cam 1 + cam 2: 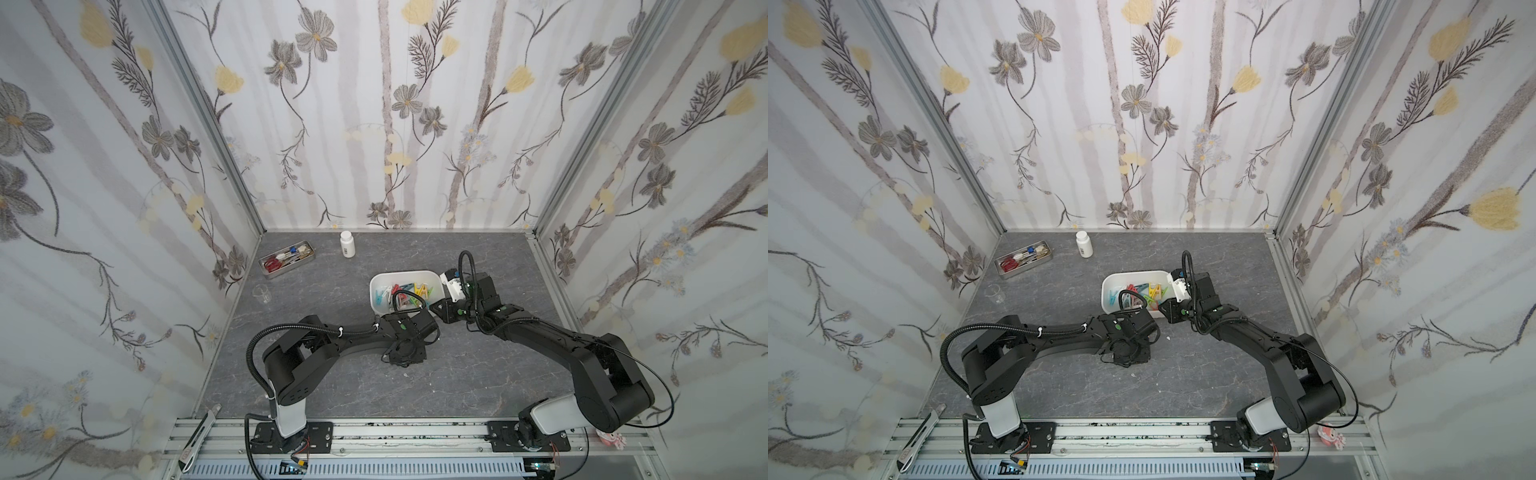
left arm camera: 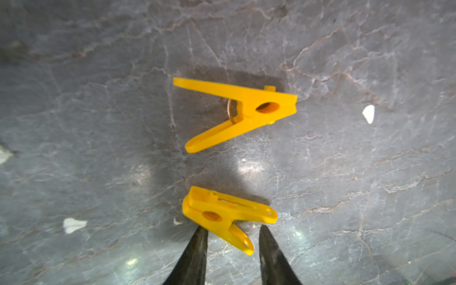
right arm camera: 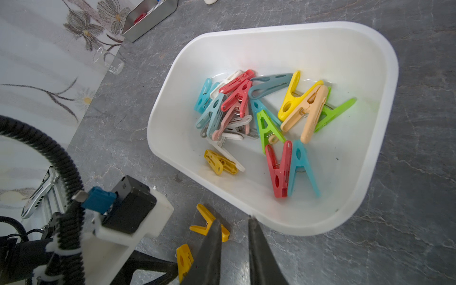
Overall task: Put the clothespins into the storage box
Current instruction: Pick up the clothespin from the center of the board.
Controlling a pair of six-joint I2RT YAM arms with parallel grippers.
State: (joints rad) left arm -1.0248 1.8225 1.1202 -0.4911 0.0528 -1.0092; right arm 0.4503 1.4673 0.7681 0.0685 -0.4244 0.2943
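Observation:
The white storage box [image 1: 401, 273] [image 1: 1133, 273] [image 3: 385, 61] sits mid-table and holds several coloured clothespins [image 1: 409, 291] [image 1: 1142, 291] [image 3: 271, 111]. Two yellow clothespins lie on the table beside its near corner. In the left wrist view, my left gripper [image 2: 232, 229] points down, open, with one leg of the nearer yellow clothespin [image 2: 222, 212] between its fingers. The other yellow clothespin [image 2: 237, 111] lies just beyond it. My right gripper [image 3: 234, 219] hovers at the box's near rim, open a little with nothing in the gap. Its finger partly covers one yellow clothespin [image 3: 204, 214], and another [image 3: 183, 259] lies closer.
A grey metal tray [image 1: 286, 257] of tools, a white bottle [image 1: 347, 244] and a small glass beaker [image 1: 262, 294] stand at the back left. The left arm's wrist camera [image 3: 133, 212] is close beside my right gripper. White flecks [image 2: 369, 113] dot the table.

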